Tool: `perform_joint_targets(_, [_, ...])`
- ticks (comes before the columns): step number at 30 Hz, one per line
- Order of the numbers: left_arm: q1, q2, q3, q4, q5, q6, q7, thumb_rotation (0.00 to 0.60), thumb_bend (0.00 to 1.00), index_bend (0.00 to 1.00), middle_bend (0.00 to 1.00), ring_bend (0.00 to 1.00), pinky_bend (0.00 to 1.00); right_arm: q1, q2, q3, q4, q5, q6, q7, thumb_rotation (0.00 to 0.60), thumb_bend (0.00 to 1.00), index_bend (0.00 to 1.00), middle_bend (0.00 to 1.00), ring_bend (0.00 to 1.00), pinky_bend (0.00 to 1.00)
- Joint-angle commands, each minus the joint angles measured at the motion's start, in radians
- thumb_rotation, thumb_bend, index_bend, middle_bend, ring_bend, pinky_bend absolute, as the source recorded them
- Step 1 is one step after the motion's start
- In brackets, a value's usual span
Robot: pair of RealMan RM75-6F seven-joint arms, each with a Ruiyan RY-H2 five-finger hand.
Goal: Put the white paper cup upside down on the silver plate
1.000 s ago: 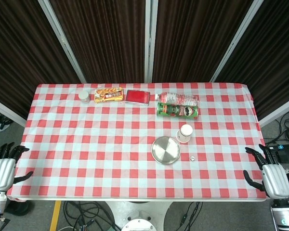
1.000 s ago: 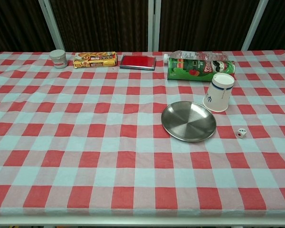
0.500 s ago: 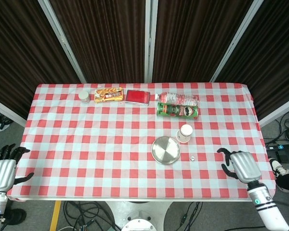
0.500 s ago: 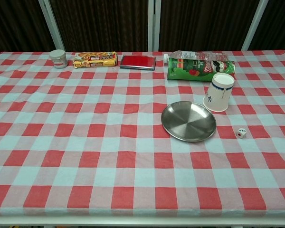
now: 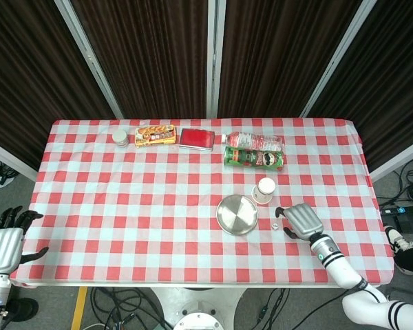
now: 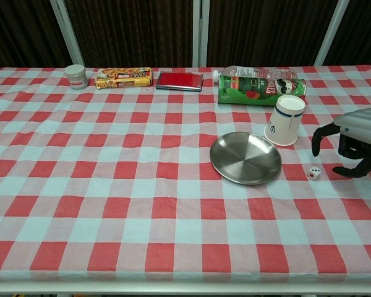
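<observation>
The white paper cup (image 5: pixel 265 190) (image 6: pixel 284 120) stands on the checked cloth, leaning a little, mouth down, just right of and behind the silver plate (image 5: pixel 237 214) (image 6: pixel 245 158). My right hand (image 5: pixel 300 221) (image 6: pixel 353 141) hovers over the table right of the plate, below the cup, fingers apart and holding nothing. It does not touch the cup. My left hand (image 5: pixel 5 242) hangs off the table's left front corner, fingers spread, empty.
A small white die (image 5: pixel 276 225) (image 6: pixel 314 173) lies between the plate and my right hand. Along the back are a green Pringles can (image 5: pixel 255 159), a clear water bottle (image 5: pixel 255 141), a red case (image 5: pixel 196 138), a snack box (image 5: pixel 155 135) and a small jar (image 5: pixel 120 138).
My right hand has moved from off the table's right edge leftward over the cloth, now close to the die and below the cup. The left hand, cup and plate stay put.
</observation>
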Motion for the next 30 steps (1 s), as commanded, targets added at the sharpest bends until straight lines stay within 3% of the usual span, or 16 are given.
perform_joint_targets(1, [0.0,0.0,0.0,0.0,-0.001,0.0,0.0,0.6,0.07,0.28,0.23,0.1,0.08,0.019,-0.025,-0.011,0.025,-0.006,-0.017,0.016,0.6,0.25,0.4,0.96,0.94,0.93])
perform_joint_targets(7, [-0.002,0.0,0.002,-0.001,-0.002,-0.007,0.001,0.6,0.07,0.28,0.23,0.1,0.08,0.036,-0.059,-0.022,0.067,-0.017,-0.023,0.066,0.6,0.26,0.44,0.96,0.94,0.94])
perform_joint_targets(15, [0.001,-0.003,0.003,-0.003,-0.005,-0.006,0.001,0.6,0.07,0.28,0.23,0.1,0.08,0.052,-0.096,-0.03,0.125,-0.028,-0.008,0.082,0.6,0.3,0.59,0.97,0.95,0.96])
perform_joint_targets(23, [0.004,-0.001,0.002,-0.002,-0.004,-0.001,-0.004,0.6,0.07,0.28,0.23,0.1,0.08,0.094,-0.077,0.007,0.044,-0.06,0.02,0.139,0.6,0.3,0.6,0.97,0.95,0.96])
perform_joint_targets(30, [0.01,-0.003,0.005,0.0,-0.008,0.002,-0.007,0.6,0.07,0.28,0.23,0.1,0.08,0.195,-0.17,0.056,0.1,0.001,-0.08,0.107,0.6,0.3,0.58,0.97,0.95,0.96])
